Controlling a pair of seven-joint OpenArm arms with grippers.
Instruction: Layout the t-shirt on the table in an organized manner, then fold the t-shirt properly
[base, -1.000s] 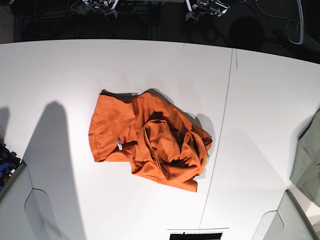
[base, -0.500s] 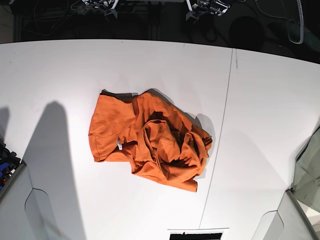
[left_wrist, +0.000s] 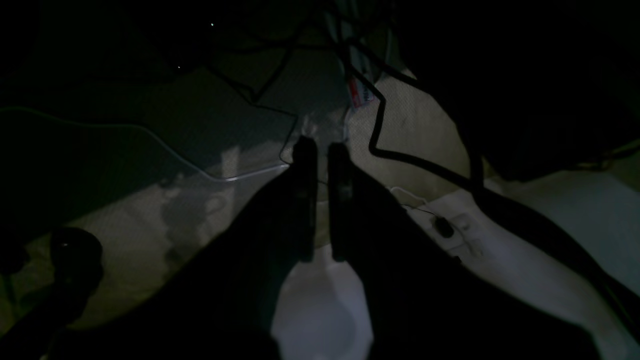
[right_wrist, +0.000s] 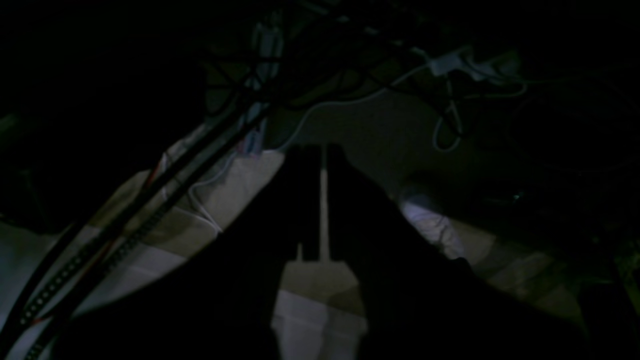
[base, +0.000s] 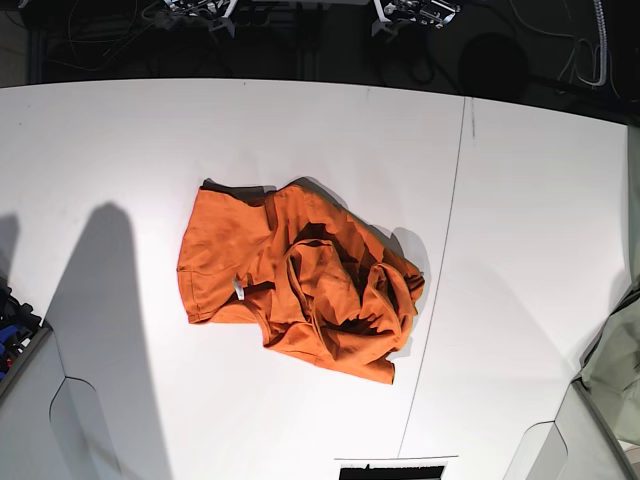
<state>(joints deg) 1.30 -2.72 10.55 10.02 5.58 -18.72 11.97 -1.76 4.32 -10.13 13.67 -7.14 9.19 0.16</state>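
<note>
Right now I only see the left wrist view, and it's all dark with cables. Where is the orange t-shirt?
Observer: In the base view, the t-shirt lies crumpled near the middle of the white table.
Operator: Is the other arm holding it?
Observer: No. The right gripper, seen in its own wrist view, points at dark cables with nothing between its fingers.
Operator: Is anything else around?
Observer: A grey-green cloth shows at the base view's right edge, apart from the shirt.

Left gripper jaws near-closed; right gripper likewise, seemingly, dim view.
</note>
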